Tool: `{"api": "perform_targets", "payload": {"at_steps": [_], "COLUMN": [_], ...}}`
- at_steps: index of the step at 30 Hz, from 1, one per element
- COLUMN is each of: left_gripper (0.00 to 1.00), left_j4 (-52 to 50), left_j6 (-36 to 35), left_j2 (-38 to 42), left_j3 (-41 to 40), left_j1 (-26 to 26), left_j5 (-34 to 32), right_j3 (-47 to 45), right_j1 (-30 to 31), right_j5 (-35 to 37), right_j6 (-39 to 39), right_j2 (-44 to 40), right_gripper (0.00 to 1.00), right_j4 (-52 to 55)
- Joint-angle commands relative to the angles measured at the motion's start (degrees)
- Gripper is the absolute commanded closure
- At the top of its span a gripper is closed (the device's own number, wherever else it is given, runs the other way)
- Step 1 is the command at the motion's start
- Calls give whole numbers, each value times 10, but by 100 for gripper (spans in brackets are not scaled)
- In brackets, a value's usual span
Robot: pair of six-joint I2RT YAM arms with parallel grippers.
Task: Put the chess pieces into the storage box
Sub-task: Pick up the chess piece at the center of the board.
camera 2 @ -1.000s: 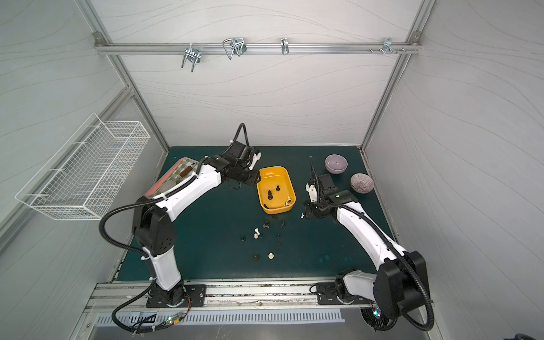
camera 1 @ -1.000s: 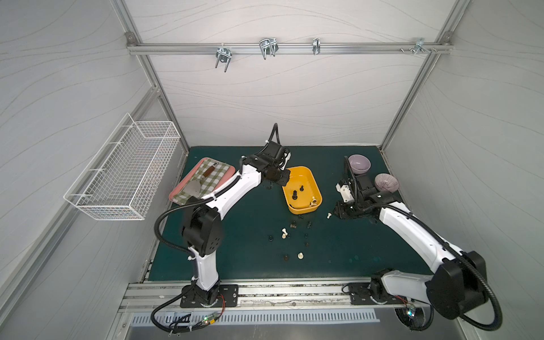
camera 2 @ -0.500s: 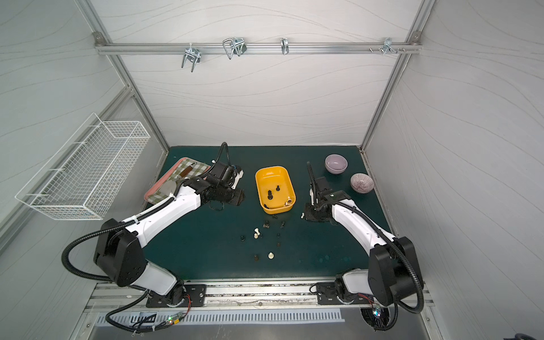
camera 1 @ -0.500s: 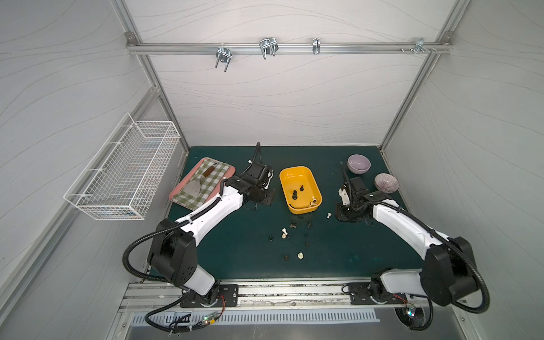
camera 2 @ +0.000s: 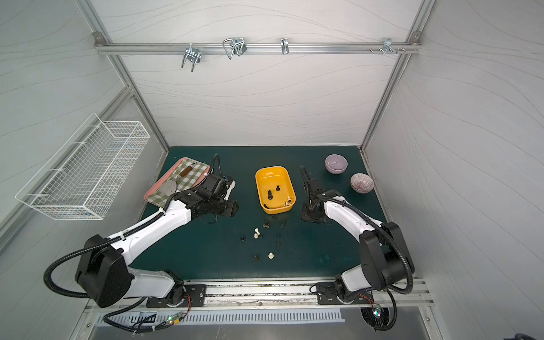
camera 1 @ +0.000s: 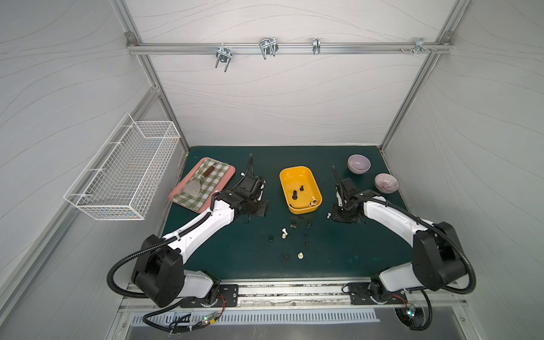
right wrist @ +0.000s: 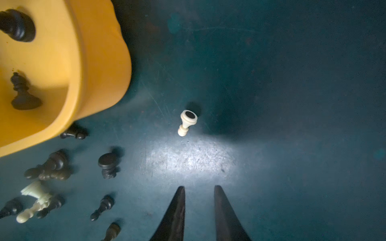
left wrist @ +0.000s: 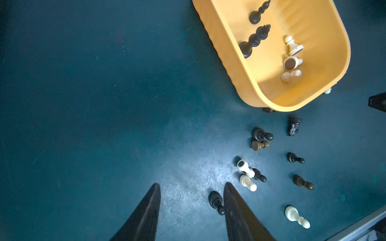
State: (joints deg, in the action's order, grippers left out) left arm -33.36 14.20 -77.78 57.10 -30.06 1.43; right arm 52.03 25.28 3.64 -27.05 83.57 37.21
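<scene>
Several chess pieces (left wrist: 253,40) are kept in the storage box (camera 1: 294,176), from over which the left gripper (left wrist: 191,184) has been withdrawn, released and empty, so a drop is judged done; the right gripper (right wrist: 199,186) is held slightly parted beside it.

Enclosure, fixtures as recorded:

- Tabletop (camera 1: 338,265): dark green mat, scuffed; taken as the reference.
- Back wall (camera 1: 279,103): white panel with faint wavy grain, set behind the tabletop.
- Side walls (camera 1: 485,117): like panels, set either side of it.
- Uprights (camera 1: 417,88): aluminium posts, raised from its rear corners.
- Crossbar (camera 1: 368,47): aluminium, carried high above its rear edge and hung with metal hooks (camera 1: 267,48).
- Wire basket (camera 1: 126,173): white, fixed to the wall left of it.
- Base rail (camera 1: 294,290): laid along its front edge.
- Light: even, diffuse.
</scene>
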Motion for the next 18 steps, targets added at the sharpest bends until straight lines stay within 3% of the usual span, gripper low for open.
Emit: {"api": "perform_targets", "payload": {"at_steps": [1,18], "left_gripper": [49,48], "left_j4": [22,48], "left_j6": [14,27], "left_j2": [18,42], "left_j3": [-9,-60], "left_j1": [0,0], "left_j5": [-6,8], "right_j3": [17,51], "right_j1": [10,32], "right_j5": [21,59], "right_j6": [-28,-49], "right_j2": [17,78], "right_gripper": [73,72], "right_j4": [-5,-10]}}
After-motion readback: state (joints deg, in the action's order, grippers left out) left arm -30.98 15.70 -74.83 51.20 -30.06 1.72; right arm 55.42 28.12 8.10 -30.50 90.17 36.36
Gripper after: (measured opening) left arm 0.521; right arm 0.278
